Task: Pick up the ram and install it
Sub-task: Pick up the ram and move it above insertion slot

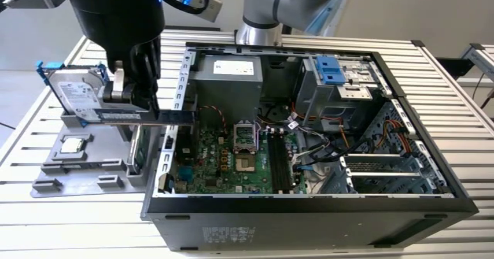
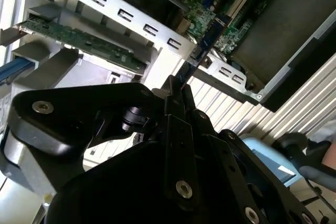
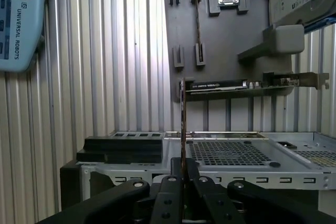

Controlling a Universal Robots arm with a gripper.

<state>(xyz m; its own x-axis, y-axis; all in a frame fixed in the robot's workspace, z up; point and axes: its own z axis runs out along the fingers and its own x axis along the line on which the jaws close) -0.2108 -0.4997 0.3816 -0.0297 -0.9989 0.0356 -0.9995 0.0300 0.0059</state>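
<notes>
At the exterior view's left, above the grey parts tray (image 1: 77,169) on the slatted bench (image 1: 31,224), the hand (image 1: 139,111) is clamped on the ram (image 1: 176,116), held level with its free end reaching the side wall of the open computer case (image 1: 309,204); carried too low, the stick could strike that metal wall or twist in the grip, short of the memory slots (image 1: 279,161). The first wrist view shows it edge-on between the fingers (image 3: 169,190), the exterior view its length
</notes>
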